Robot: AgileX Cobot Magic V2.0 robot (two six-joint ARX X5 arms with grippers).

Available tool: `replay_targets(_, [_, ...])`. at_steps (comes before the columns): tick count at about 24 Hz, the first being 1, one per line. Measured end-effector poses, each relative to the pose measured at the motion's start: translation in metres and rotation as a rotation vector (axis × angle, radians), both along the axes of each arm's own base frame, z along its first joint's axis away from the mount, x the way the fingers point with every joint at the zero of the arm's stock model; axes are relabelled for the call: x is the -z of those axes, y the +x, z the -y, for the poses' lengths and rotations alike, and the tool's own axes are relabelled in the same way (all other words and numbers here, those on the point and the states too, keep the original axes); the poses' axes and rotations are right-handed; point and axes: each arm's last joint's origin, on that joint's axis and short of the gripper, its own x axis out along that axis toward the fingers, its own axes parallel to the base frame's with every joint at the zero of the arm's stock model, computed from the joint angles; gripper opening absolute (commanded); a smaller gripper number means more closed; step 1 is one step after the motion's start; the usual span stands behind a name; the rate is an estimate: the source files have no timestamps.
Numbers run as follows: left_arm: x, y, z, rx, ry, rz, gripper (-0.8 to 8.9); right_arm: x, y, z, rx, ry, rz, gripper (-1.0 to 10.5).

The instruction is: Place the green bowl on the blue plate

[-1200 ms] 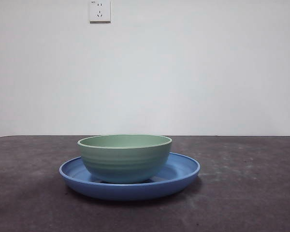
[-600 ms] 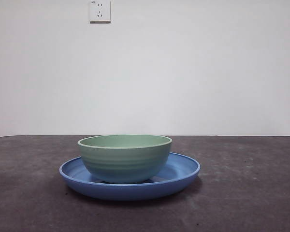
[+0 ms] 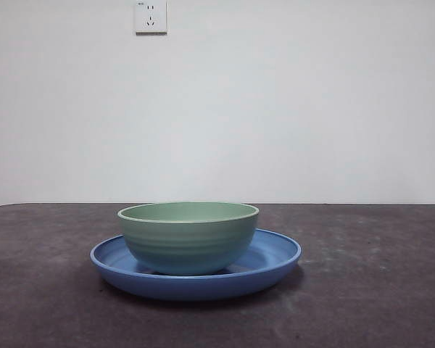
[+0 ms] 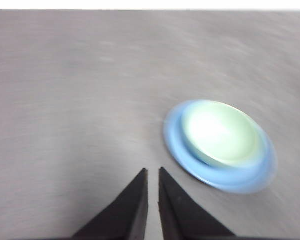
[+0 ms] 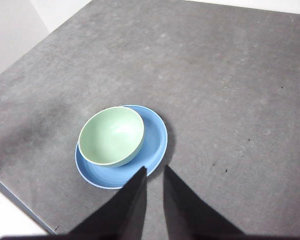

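The green bowl (image 3: pixel 188 239) stands upright inside the blue plate (image 3: pixel 275 257), left of the plate's middle, on the dark grey table. No arm shows in the front view. In the left wrist view the bowl (image 4: pixel 222 132) and plate (image 4: pixel 240 177) are blurred. My left gripper (image 4: pixel 151 170) is high above the table, apart from them, jaws shut and empty. In the right wrist view the bowl (image 5: pixel 111 135) sits in the plate (image 5: pixel 152 140). My right gripper (image 5: pixel 154 169) hangs high above the table, apart from the plate, jaws shut and empty.
A white wall with a socket (image 3: pixel 150 16) stands behind the table. The table's edge (image 5: pixel 20 200) and a corner show in the right wrist view, near the plate.
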Motion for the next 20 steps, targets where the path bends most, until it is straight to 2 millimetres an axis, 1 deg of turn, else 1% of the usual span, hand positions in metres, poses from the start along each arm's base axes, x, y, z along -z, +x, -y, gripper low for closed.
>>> replay_targets(1, [0.002, 0.002, -0.001, -0.046, 0.005, 0.024, 0.33, 0.0, 0.0, 0.0, 0.0, 0.0, 0.0, 0.5])
replay_targets(3, [0.013, 0.009, -0.002, -0.135, 0.042, 0.124, 0.33, 0.0, 0.0, 0.0, 0.0, 0.0, 0.0, 0.5])
replay_targets(6, [0.043, 0.03, -0.005, -0.265, 0.104, 0.336, 0.33, 0.0, 0.0, 0.0, 0.0, 0.0, 0.0, 0.5])
replay_targets(10, [0.08, 0.046, -0.007, -0.34, 0.095, 0.453, 0.33, 0.0, 0.0, 0.0, 0.0, 0.0, 0.0, 0.5])
replay_targets(12, [0.103, 0.052, -0.008, -0.365, 0.077, 0.468, 0.33, 0.0, 0.0, 0.0, 0.0, 0.0, 0.0, 0.5])
replay_targets(16, [0.137, 0.062, -0.009, -0.39, 0.07, 0.366, 0.33, 0.0, 0.0, 0.0, 0.0, 0.0, 0.001, 0.5])
replay_targets(17, [0.142, 0.063, -0.009, -0.391, 0.068, 0.349, 0.33, 0.0, 0.0, 0.0, 0.0, 0.0, 0.001, 0.5])
replay_targets(20, [0.148, 0.065, -0.009, -0.393, 0.061, 0.342, 0.33, 0.0, 0.0, 0.0, 0.0, 0.0, 0.001, 0.5])
